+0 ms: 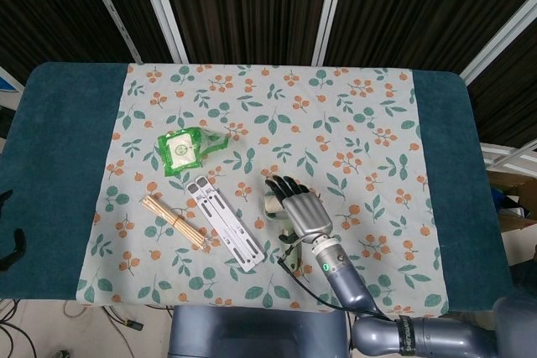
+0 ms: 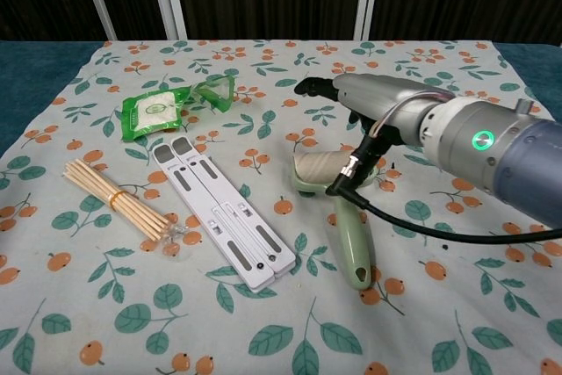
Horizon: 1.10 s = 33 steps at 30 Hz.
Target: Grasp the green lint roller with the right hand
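Lint roller (image 1: 273, 204) first, as the head view shows it: the pale roll end peeks out at the left edge of the right hand (image 1: 300, 213), and much of the green handle shows to the left of the palm and wrist; the hand hangs directly above it with its dark fingers (image 1: 284, 185) fanned apart and pointing toward the far side of the table, which suits a grasp from above; nothing is held, and from this angle I cannot tell whether the palm touches the roller; it lies on the flowered cloth (image 1: 352, 115) near the front edge, just right of the white folding stand (image 1: 223, 224); the bundle of wooden sticks (image 1: 172, 221) and the green packet (image 1: 183, 149) sit further left, well apart from the roller, so the approach is unobstructed; the left hand (image 1: 10, 249) shows only as dark fingertips at the frame's left edge, off the cloth, and their state cannot be told.

Chest view: the roller (image 2: 349, 239) lies flat, its roll away from the robot and its green handle running toward the front edge, so the handle is the natural part to wrap; the right hand (image 2: 369, 98) is raised over the roll end with clear space beneath it; its fingers (image 2: 312, 87) reach out left and hold nothing; a black cable hangs from the wrist across the roll; the stand (image 2: 224, 211), sticks (image 2: 117, 198) and packet (image 2: 156, 112) keep to the left. By my judgement the hand must lower and curl round the handle; the grasp has not begun.
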Each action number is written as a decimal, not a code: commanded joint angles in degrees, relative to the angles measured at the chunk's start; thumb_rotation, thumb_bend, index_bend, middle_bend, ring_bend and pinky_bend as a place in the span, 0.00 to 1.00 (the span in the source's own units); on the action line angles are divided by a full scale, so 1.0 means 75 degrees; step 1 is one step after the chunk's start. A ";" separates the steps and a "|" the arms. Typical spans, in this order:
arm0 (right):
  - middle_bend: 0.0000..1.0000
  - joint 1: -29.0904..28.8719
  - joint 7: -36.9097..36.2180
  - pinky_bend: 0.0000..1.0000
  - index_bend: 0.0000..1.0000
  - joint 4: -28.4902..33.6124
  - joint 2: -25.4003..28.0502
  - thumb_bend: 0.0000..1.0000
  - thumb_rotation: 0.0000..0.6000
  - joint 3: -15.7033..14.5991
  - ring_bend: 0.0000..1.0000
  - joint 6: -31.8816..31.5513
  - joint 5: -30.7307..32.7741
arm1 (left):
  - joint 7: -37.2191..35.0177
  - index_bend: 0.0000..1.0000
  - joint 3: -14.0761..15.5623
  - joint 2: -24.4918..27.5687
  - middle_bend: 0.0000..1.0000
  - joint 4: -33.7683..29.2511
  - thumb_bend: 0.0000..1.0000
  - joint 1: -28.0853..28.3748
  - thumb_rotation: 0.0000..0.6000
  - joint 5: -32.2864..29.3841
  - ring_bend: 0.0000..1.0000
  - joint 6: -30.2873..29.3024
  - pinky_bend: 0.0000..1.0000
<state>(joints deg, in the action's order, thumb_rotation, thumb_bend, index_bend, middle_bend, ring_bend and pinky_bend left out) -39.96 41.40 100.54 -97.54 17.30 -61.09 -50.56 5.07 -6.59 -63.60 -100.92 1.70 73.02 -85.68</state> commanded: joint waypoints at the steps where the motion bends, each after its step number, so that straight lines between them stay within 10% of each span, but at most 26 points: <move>1: 0.06 -0.0287 0.0264 0.21 0.01 -0.0317 -0.0321 0.13 1.00 0.0131 0.06 -0.0086 0.0461 | 0.0007 0.12 -0.0008 0.0008 0.00 -0.0021 0.55 0.0001 1.00 -0.0040 0.00 0.0020 0.00; 24: 0.09 -0.1208 0.0703 0.19 0.04 -0.2136 -0.1240 0.13 1.00 -0.0316 0.07 -0.0011 0.1266 | 0.0073 0.13 -0.0059 0.0057 0.00 -0.0172 0.55 0.0007 1.00 -0.0346 0.00 0.0126 0.00; 33: 0.31 -0.1257 0.0879 0.28 0.26 -0.2331 -0.1403 0.27 1.00 -0.0366 0.31 -0.0518 0.1200 | 0.0049 0.13 -0.0066 0.0089 0.00 -0.0224 0.55 0.0006 1.00 -0.0421 0.00 0.0165 0.00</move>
<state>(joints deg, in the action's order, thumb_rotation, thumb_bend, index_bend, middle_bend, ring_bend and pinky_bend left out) -49.55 48.17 83.40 -107.66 14.59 -64.03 -41.04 5.43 -7.09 -62.94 -102.60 1.74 69.85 -84.45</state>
